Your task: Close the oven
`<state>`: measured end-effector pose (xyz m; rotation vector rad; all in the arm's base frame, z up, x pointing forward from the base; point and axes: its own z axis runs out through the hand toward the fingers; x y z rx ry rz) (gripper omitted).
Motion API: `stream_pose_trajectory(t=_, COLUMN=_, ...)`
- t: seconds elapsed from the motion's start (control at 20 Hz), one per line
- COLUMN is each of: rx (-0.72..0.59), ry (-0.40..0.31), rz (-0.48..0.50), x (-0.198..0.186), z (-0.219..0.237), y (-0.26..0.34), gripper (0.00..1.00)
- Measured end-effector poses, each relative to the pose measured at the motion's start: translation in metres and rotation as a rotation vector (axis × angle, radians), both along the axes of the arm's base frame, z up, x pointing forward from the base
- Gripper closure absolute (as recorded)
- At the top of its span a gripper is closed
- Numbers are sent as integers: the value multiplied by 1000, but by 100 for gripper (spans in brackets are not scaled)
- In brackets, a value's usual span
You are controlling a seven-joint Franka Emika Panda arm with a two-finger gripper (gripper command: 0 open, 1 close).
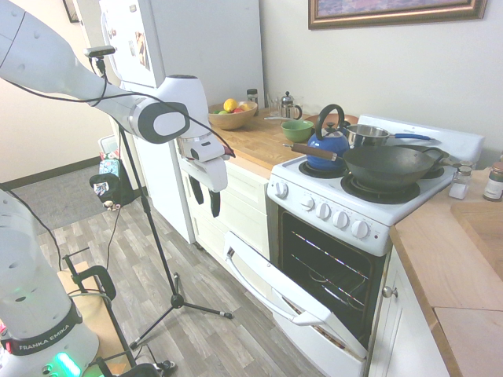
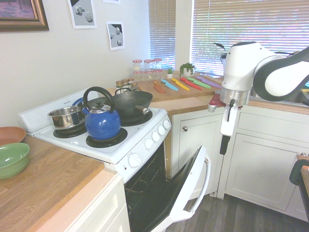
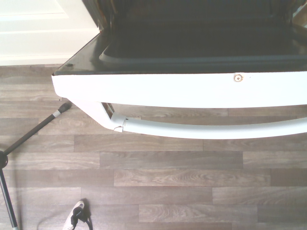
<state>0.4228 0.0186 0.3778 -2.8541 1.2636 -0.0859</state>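
Oven [image 1: 322, 263] stands at the lower right of the first exterior view, its white door [image 1: 287, 294] hanging partway open with the bar handle [image 1: 267, 292] outward and the wire racks [image 1: 328, 267] showing inside. Near the door but apart from the handle, the tool [image 1: 206, 206] points down left of the stove in that view, its two fingers spread with nothing between them. On the cooktop sit a blue kettle [image 1: 328, 145], a steel pot [image 1: 367, 136] and a dark wok [image 1: 389, 166], beside the wooden countertop [image 2: 53, 181].
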Motion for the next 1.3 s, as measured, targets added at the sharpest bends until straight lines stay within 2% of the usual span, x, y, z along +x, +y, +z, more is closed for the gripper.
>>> stream_pose_trajectory(t=0.2, rx=9, ry=25, rz=6, x=1, z=-10, y=0, gripper=0)
stream_pose_trajectory(t=0.4, rx=11, ry=79, rz=-19, x=6, z=-48, y=-1, gripper=0)
stream_pose_trajectory(t=0.5, rx=7, ry=114, rz=-29, x=8, z=-77, y=-2, gripper=0)
stream_pose_trajectory(t=0.85, rx=-57, ry=143, rz=4, x=13, z=-203, y=-10, gripper=0)
stream_pose_trajectory(t=1.0, rx=-55, ry=120, rz=29, x=33, z=-230, y=2, gripper=0)
stream_pose_trajectory(t=1.15, rx=-48, ry=91, rz=48, x=56, z=-236, y=25, gripper=0)
stream_pose_trajectory(t=1.3, rx=-41, ry=64, rz=24, x=79, z=-239, y=30, gripper=0)
